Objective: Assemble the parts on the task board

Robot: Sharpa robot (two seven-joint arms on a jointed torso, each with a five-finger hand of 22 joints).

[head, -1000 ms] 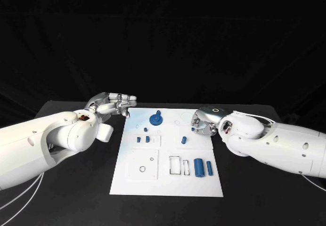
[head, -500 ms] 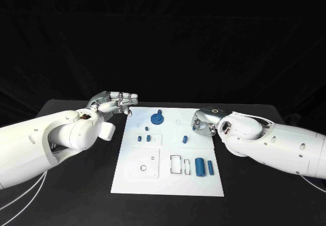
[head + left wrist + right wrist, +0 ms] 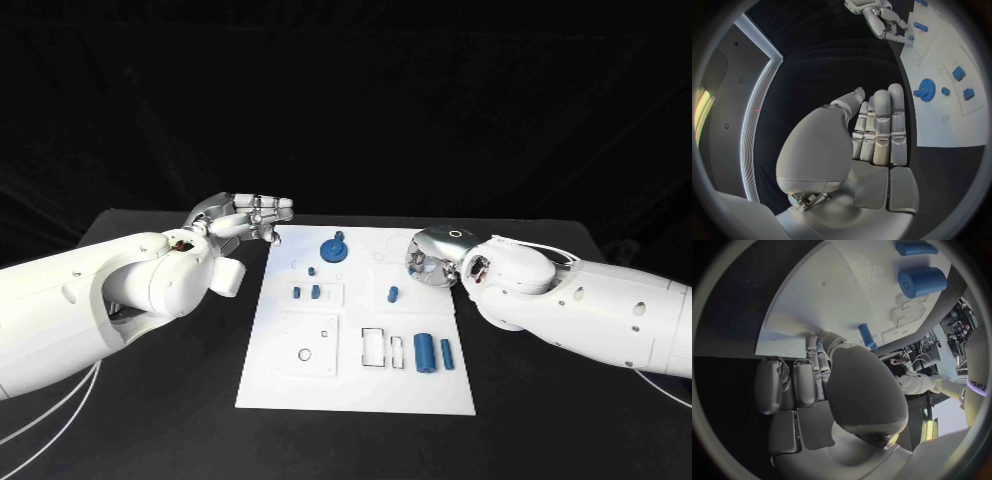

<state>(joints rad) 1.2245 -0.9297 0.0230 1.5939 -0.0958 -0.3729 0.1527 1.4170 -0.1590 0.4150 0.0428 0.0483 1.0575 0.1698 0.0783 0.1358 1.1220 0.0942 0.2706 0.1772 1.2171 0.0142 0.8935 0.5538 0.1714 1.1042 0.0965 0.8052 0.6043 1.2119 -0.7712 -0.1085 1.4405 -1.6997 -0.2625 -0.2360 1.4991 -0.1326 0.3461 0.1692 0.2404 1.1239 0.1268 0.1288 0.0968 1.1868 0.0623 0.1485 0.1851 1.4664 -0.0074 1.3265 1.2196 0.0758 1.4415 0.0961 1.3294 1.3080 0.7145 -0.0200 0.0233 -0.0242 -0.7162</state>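
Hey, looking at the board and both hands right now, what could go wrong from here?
1. The right hand sits low at the task board's far right edge; it might nudge the board and shift loose parts.
2. The large blue cylinder lies on its side beside a thinner blue pin; a bump could roll either.
3. The left hand hovers near the blue gear and may knock it when reaching.
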